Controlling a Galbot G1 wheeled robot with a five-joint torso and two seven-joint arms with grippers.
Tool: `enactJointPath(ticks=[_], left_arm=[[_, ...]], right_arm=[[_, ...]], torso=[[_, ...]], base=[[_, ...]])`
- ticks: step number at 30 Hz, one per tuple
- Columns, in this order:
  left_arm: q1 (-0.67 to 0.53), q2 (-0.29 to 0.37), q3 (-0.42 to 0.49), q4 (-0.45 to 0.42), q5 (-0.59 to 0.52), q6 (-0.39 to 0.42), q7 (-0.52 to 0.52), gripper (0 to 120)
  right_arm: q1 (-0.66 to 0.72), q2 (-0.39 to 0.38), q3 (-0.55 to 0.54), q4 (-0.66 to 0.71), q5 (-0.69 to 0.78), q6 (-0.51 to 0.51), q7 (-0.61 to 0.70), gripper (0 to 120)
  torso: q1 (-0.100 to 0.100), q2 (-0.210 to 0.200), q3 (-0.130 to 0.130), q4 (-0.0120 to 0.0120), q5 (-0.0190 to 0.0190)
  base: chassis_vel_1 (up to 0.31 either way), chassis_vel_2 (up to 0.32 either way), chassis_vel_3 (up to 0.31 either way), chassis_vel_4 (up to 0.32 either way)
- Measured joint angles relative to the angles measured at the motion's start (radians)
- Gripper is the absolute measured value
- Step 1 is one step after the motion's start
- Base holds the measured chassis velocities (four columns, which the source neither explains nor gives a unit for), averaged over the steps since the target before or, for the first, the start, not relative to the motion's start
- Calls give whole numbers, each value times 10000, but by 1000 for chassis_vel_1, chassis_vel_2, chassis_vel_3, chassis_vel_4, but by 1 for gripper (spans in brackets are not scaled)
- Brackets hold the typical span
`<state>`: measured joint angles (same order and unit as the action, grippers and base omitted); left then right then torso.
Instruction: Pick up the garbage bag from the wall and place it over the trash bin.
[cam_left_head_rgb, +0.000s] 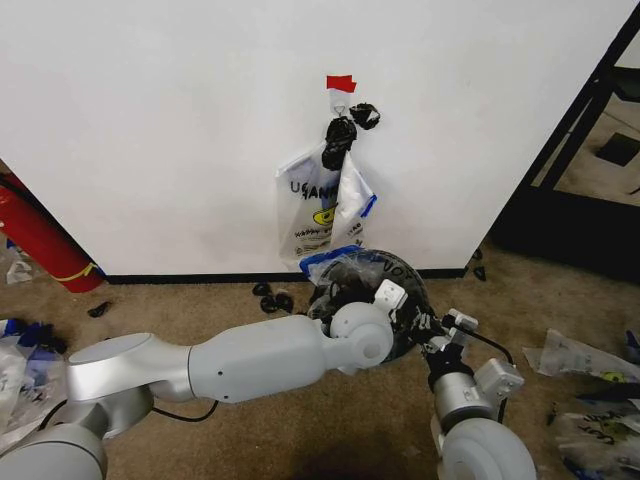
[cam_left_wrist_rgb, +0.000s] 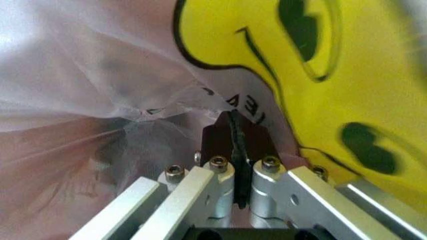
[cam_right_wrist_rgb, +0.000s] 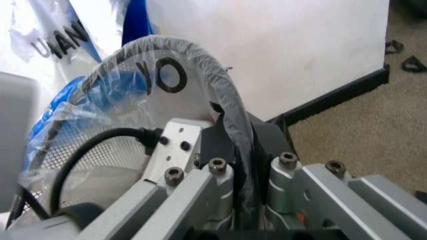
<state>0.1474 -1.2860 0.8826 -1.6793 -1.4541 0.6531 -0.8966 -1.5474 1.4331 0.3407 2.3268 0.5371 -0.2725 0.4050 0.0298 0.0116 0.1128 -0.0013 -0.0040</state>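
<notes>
A garbage bag (cam_left_head_rgb: 335, 262) with blue edges lies draped over the small dark trash bin (cam_left_head_rgb: 405, 275) at the foot of the white wall (cam_left_head_rgb: 160, 120). My left arm reaches across from the left, and my left gripper (cam_left_head_rgb: 388, 297) is down in the bin's mouth. It is shut on the bag's thin plastic beside the yellow smiley (cam_left_wrist_rgb: 347, 75). My right gripper (cam_left_head_rgb: 447, 328) is at the bin's right rim, shut on the bag's film (cam_right_wrist_rgb: 200, 65) where it wraps the rim (cam_right_wrist_rgb: 230, 107). The mesh side (cam_right_wrist_rgb: 100, 160) shows through the plastic.
Another printed bag (cam_left_head_rgb: 318, 205) hangs from the hook under a red tape strip (cam_left_head_rgb: 340, 82), beside a black knotted clump (cam_left_head_rgb: 345, 130). A long red cylinder (cam_left_head_rgb: 40, 235) leans at left. Loose bags (cam_left_head_rgb: 590, 360) lie on the carpet; a black frame (cam_left_head_rgb: 590, 100) stands at right.
</notes>
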Motion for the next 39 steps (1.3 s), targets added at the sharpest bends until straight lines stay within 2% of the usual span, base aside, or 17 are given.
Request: enactJointPath(ticks=[4, 10, 15, 17, 22, 26, 29, 31, 35, 36, 38, 39], left_arm=[[45, 36, -105, -76, 39, -40, -19, 0], [113, 610, -504, -1109, 396, -194, 37, 3], [400, 1677, -1212, -2659, 603, -273, 176, 24], [514, 1876, -1394, -2911, 649, -278, 185, 27], [1495, 3021, -2780, -4228, 1211, -297, 427, 49], [1886, 3529, -3014, -4536, 2033, -154, 617, 61], [2097, 3758, -3025, -4688, 2541, -20, 800, 75], [2124, 3769, -2995, -4687, 2596, 12, 822, 73], [2213, 3694, -2823, -4579, 2661, 107, 862, 58], [2236, 3659, -2777, -4556, 2676, 128, 866, 52], [2251, 3612, -2704, -4507, 2728, 143, 877, 47], [2251, 3591, -2663, -4463, 2770, 144, 890, 39]], right_arm=[[79, -7, 92, -106, 26, 2, -3, 1], [360, 11, 387, -513, 263, 6, 64, 1], [512, 41, 582, -739, 491, -29, 157, 1], [516, 44, 599, -757, 510, -35, 168, 1], [477, 96, 661, -801, 525, -49, 188, 1], [467, 113, 650, -802, 503, -67, 204, 1], [473, 155, 610, -802, 481, -90, 209, 1], [472, 173, 591, -801, 471, -95, 210, 1], [444, 213, 550, -756, 437, -108, 210, 1], [430, 213, 552, -732, 434, -110, 210, 1], [407, 193, 565, -703, 435, -111, 211, 1], [397, 174, 577, -679, 445, -112, 211, 1]], torso=[[0, 0, 0, 0, 0], [0, 0, 0, 1, 0], [0, 0, 0, 2, -2], [0, 0, 0, 0, -1], [0, 0, -1, 2, -2], [0, 0, 0, 3, -2], [0, 0, 0, 2, -2], [0, 0, -1, 1, -2], [0, 0, 0, 0, -1], [0, 0, 0, 0, -1], [0, 0, -1, 0, -1], [0, 1, 0, 0, 0]], base=[[0, 0, 0, 0], [0, 0, 0, 0], [0, 0, 0, 0], [0, 0, 0, 0], [0, 0, 0, 0], [0, 0, 0, 0], [0, 0, 0, 0], [0, 0, 0, 0], [0, 0, 0, 0], [0, 0, 0, 0], [0, 0, 0, 0], [0, 0, 0, 0]])
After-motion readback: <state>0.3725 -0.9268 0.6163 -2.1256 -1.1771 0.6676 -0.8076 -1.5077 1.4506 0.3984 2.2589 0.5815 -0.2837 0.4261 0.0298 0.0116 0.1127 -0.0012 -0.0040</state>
